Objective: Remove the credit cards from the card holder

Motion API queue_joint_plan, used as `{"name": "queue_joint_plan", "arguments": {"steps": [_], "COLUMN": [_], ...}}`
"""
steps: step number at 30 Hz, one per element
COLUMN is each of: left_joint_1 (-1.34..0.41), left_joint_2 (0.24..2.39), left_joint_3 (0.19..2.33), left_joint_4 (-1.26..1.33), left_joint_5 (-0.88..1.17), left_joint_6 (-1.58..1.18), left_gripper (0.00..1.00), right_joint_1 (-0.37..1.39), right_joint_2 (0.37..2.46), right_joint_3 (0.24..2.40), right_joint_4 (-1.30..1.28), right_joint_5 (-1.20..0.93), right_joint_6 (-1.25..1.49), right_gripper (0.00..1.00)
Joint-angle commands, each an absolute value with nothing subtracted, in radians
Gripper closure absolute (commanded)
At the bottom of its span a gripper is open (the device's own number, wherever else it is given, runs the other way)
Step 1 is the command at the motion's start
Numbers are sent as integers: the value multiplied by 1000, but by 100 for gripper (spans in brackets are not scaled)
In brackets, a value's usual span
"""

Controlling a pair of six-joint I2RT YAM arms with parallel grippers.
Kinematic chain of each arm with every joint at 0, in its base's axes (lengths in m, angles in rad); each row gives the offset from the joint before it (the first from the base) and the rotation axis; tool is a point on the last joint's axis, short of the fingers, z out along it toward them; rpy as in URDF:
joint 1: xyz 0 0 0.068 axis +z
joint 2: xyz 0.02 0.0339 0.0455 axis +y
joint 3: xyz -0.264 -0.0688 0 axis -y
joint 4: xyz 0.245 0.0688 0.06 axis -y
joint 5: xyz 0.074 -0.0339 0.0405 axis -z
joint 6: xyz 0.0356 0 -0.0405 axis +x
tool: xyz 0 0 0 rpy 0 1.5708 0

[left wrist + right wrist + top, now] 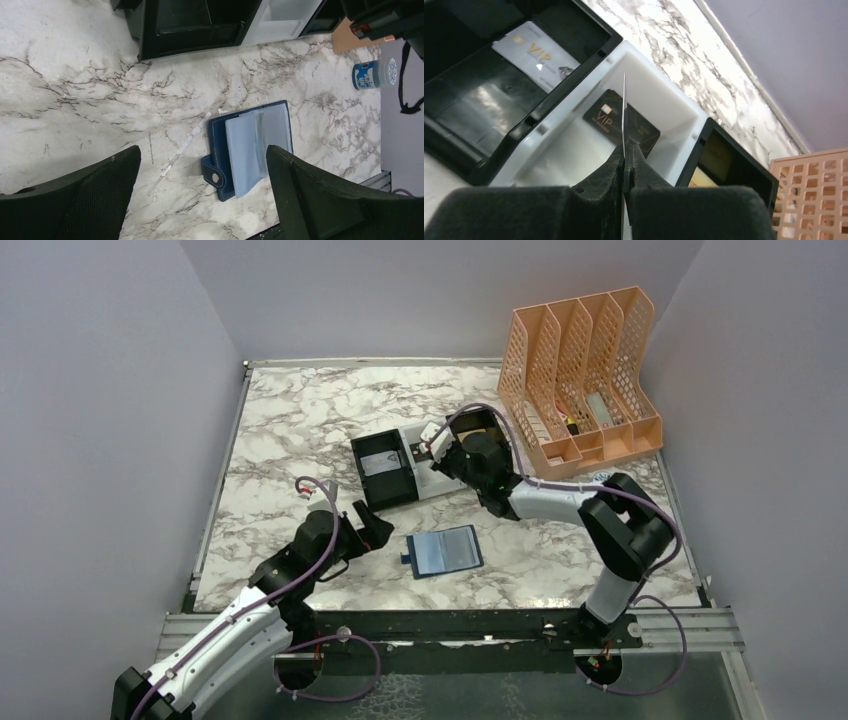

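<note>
The right gripper (624, 165) is pinching a credit card (624, 110) edge-on, its long axis pointing straight out from the fingertips, and is hanging over the white middle compartment of the tray (664, 95), where a dark card (604, 117) is lying flat. The card holder (445, 551) is lying open at lower centre of the top view, just right of the left gripper (368, 525), whose fingers are standing spread wide, making that arm the nearer one

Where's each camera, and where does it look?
Top: above and behind, looking down on the marble table; both arms show.
Left wrist: on left arm, facing the open navy card holder; open left jaws show.
Right wrist: on right arm, facing the black-and-white tray; shut right jaws pinch a thin card.
All share the tray.
</note>
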State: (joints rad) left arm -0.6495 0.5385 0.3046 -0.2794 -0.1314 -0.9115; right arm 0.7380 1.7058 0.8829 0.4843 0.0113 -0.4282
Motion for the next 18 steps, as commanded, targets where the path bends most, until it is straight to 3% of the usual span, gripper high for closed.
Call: {"name": "queue_joint_plan", "arguments": {"steps": [1,18], "left_joint_1": [-648,-648], "left_joint_2": [531,477], "left_joint_3": [352,383], "left_joint_4": [-295,-358], "left_joint_5": [-138,-155], "left_joint_6": [-914,-909], "left_gripper": [1,1], "right_joint_1": [741,741], "right_joint_2": [1811,2009], "right_joint_3": [969,1077], "right_joint_4": [562,633], "right_joint_5": [88,134], "right_joint_6": [-545,-772], "right_gripper": [99,97]}}
